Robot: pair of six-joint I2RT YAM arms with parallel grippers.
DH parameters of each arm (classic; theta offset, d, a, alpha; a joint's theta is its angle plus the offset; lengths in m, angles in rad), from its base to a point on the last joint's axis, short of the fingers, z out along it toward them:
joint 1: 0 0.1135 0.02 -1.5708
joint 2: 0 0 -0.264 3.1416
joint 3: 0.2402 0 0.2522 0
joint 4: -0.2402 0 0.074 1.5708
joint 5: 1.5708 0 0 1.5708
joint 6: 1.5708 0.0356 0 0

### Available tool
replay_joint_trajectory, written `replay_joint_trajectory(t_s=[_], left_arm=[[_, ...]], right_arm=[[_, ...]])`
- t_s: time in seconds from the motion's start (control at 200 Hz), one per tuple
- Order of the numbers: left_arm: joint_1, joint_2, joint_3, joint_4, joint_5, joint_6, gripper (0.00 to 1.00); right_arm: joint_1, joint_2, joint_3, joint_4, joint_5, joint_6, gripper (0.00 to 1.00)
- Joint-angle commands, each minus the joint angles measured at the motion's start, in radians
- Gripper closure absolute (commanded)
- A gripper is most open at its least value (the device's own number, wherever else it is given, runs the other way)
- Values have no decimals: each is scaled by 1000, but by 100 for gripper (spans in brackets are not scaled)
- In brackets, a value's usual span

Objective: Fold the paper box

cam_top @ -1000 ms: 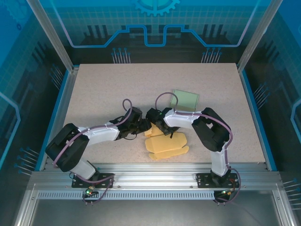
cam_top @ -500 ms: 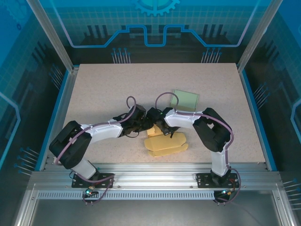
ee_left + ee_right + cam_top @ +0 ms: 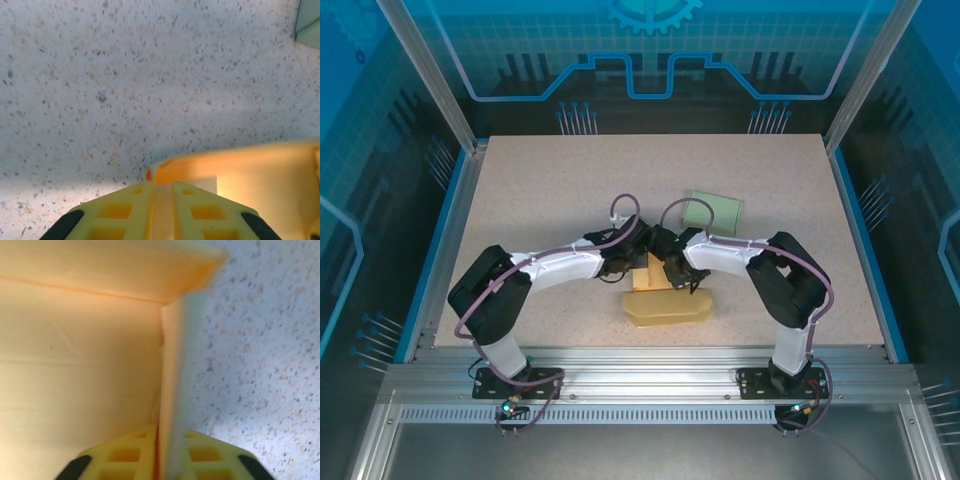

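Note:
The yellow paper box point(image 3: 668, 303) lies partly folded in the near middle of the table, with one flap point(image 3: 652, 270) standing up at its far edge. My left gripper point(image 3: 638, 262) reaches in from the left and my right gripper point(image 3: 667, 266) from the right; they meet at that flap. In the left wrist view the left gripper point(image 3: 161, 189) is shut on a thin paper wall point(image 3: 162, 210), with the box's corner point(image 3: 235, 165) just ahead. The right gripper point(image 3: 170, 434) is shut on an upright box wall point(image 3: 172, 370), and the inner panel point(image 3: 75, 370) lies to its left.
A pale green flat piece point(image 3: 713, 210) lies on the speckled table point(image 3: 550, 190) beyond the right arm; its corner point(image 3: 308, 22) shows at the top right of the left wrist view. Metal frame rails point(image 3: 650, 362) run along the table's near edge.
Both grippers have shifted slightly right, the left one also a little farther back. The left jaws have closed on the paper. The box's spread panels have drawn into a more compact shape with a raised flap.

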Motion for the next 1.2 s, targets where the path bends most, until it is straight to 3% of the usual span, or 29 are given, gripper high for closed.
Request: replay_joint_trajectory(t_s=[0.0,0.35,0.64,0.88,1.196], left_arm=[[-30,92,7,-208,-96,43,82],[-52,92,0,-201,-51,17,82],[-55,-113,-31,-194,-137,-60,56],[-62,-253,-148,-121,-12,-166,48],[17,-438,-269,-136,-49,-204,45]], right_arm=[[34,-101,15,37,-98,-14,75],[10,-142,-16,66,-92,8,70],[6,-117,-14,80,-96,23,71],[6,-111,-8,78,-100,37,71],[10,-144,-13,58,-90,30,69]])
